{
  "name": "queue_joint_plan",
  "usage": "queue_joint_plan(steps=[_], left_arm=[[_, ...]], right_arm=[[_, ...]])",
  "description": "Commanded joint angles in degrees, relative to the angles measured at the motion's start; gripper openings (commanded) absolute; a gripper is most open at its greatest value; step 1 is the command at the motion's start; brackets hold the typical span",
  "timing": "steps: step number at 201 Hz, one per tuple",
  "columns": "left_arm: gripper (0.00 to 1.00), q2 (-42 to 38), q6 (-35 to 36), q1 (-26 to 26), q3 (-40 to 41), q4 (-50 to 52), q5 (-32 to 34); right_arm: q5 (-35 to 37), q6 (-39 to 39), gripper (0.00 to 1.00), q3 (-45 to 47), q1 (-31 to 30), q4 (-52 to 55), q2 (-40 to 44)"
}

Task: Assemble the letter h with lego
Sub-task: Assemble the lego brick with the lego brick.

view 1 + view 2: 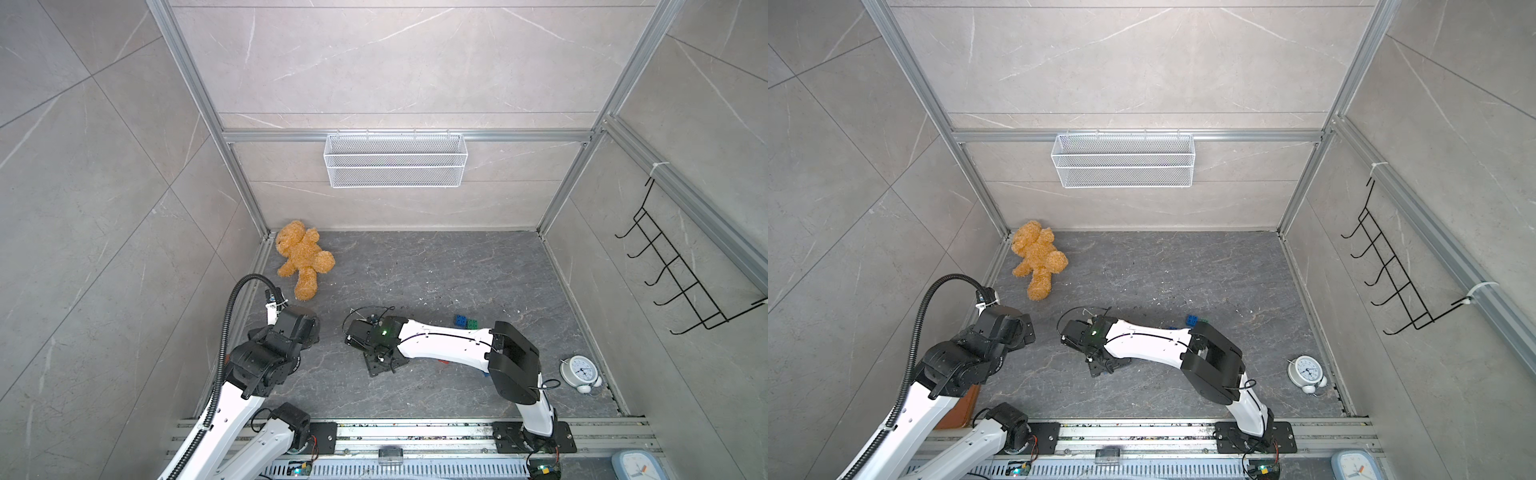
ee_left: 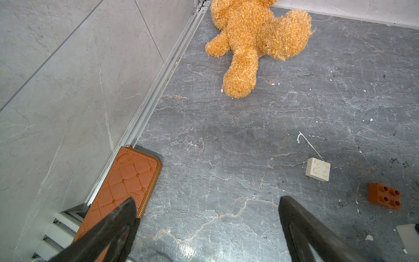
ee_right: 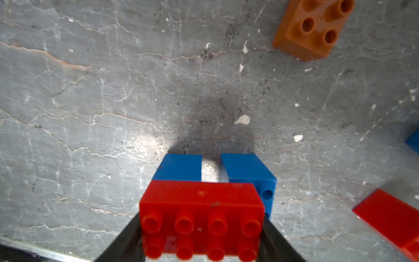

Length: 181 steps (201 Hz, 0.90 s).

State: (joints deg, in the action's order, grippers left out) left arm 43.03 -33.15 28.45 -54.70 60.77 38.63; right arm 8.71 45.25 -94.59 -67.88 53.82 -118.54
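Right gripper (image 3: 201,220): clamped on the long red brick (image 3: 201,204); one black finger is pressed on each short end, and the studs are turned toward the wrist camera.
Blue bricks (image 3: 179,167): two, seated against the red brick's far face, one per end, with an open gap between them. Floor contact cannot be told.
Left gripper (image 2: 207,199): jaws are spread wide and nothing is gripped; it is hung over bare floor (image 2: 226,147) near the side wall.
White brick (image 2: 317,169): loose on the floor, studs up, seen in the left wrist view.
Brown brick (image 2: 384,196): loose, studs up, near the white one but apart; also seen in the right wrist view, beyond the held stack.
Second red brick (image 3: 390,217): laid on the floor, cut by the frame edge, apart from the held stack.
Far blue brick (image 1: 460,321) + green brick (image 1: 472,323): set side by side beyond the right forearm, seen in both top views.
Wire basket (image 1: 395,160): white mesh, hung on the back-wall rail; only wall is seen through the mesh.
Wallet (image 2: 127,181): tan, quilted, closed, laid against the side-wall track; contents hidden.
Teddy bear (image 1: 303,257): laid in the far left corner, well apart from all bricks.
Alarm clock (image 1: 579,370): white, twin-bell, set near the right wall.
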Motion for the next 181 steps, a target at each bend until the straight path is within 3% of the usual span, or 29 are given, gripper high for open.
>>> queue_joint_plan(steps=[1, 87, 181], left_arm=[[0.99, 0.21, 0.85, -0.41, -0.26, -1.34, -0.04], [0.99, 0.22, 1.06, -0.64, -0.28, -1.44, -0.30], [0.99, 0.19, 1.03, -0.67, -0.26, -1.32, -0.21]], right_arm=[[1.12, -0.66, 0.65, -1.09, -0.20, 1.77, -1.25], [1.09, 0.04, 0.80, 0.62, -0.09, 0.88, 1.49], [3.04, -0.17, 0.79, -2.13, -0.23, 3.07, 1.17]])
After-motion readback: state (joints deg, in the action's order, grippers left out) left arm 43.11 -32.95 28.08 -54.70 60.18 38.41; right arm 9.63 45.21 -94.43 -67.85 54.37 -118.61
